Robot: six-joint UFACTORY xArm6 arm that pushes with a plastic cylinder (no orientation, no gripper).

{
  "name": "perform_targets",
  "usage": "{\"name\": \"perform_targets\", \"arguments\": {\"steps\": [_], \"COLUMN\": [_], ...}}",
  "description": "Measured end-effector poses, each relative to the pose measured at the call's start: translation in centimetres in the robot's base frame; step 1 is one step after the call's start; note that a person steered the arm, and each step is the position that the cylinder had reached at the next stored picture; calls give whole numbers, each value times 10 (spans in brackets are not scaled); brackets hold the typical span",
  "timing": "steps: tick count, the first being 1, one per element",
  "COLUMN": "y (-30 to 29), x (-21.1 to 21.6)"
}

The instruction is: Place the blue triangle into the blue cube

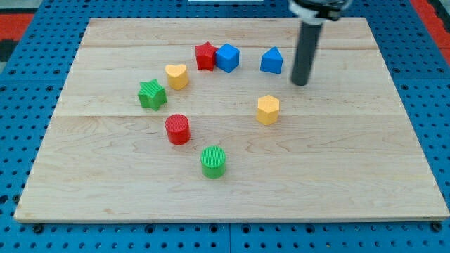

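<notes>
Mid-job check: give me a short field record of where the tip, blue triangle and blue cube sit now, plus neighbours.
tip: my tip on the board, just to the view's right of the blue triangle, slightly lower, small gap
target: blue cube, to the view's left of the triangle, apart from it
cube neighbour: red star touching its left side
path between: nothing in the gap
nearby: orange hexagon below the triangle

Bare board between blue triangle (271, 61) and blue cube (227, 57).

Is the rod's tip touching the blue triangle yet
Apart. The camera view shows bare wood between my tip and the blue triangle; the tip sits toward the view's right.
</notes>
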State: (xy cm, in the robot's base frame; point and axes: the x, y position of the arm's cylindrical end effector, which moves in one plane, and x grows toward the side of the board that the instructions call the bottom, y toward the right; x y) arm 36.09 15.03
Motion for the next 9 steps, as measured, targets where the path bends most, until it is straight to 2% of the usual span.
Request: {"name": "perform_targets", "arguments": {"steps": [1,2,4,7,9], "y": [14,10,-1,-62,-79], "x": [-35,-47,-45,-45,-45]}}
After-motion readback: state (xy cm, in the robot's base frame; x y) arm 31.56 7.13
